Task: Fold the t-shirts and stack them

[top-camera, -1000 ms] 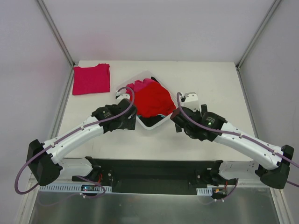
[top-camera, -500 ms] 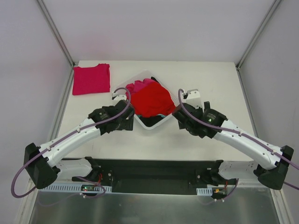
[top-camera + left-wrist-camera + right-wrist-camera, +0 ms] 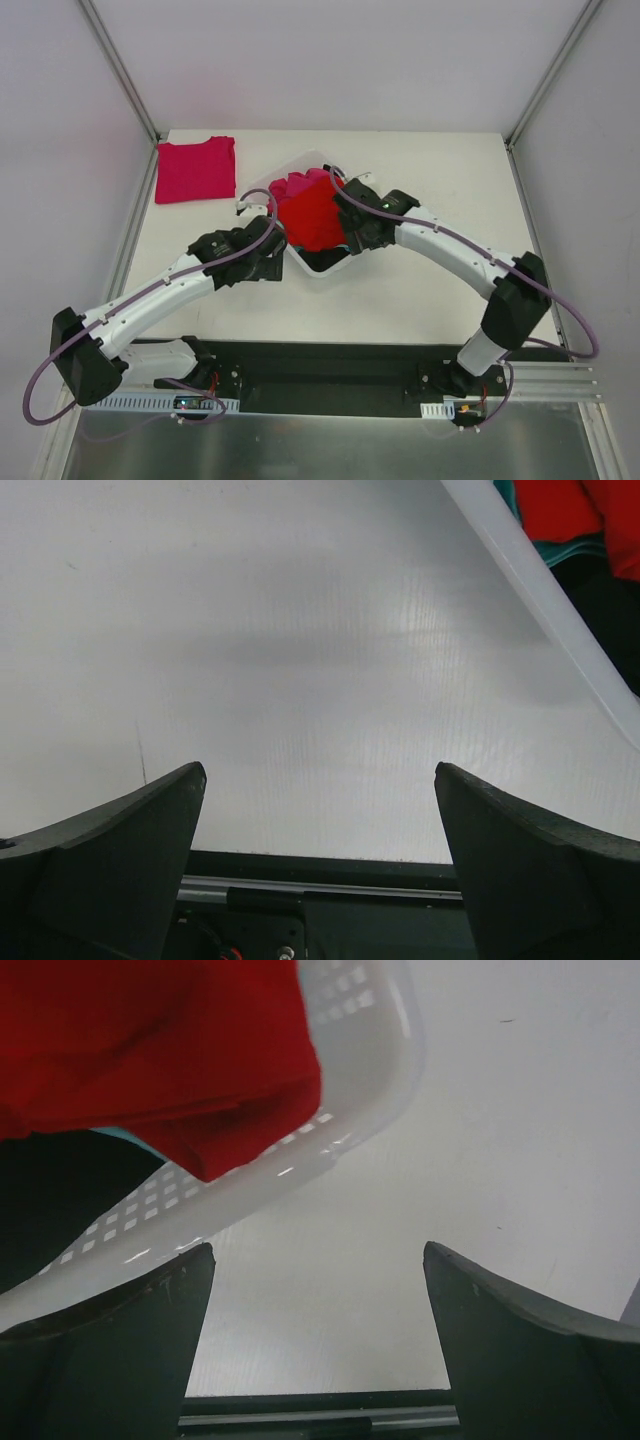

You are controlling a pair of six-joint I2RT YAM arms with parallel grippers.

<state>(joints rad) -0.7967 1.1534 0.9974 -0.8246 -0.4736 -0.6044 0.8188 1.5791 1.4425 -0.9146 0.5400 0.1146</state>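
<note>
left tool (image 3: 318,770) and right tool (image 3: 318,1252) gape wide, empty; reaching the red t-shirt (image 3: 150,1040), the right may hook the basket (image 3: 370,1050).

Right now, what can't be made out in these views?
- Top view: how many t-shirts lie under the red t-shirt in the basket; it and the right arm cover them.
- Left wrist view: most of the basket, cut off by the right edge.
- Right wrist view: what the dark patch under the red t-shirt is; shadowed.
</note>
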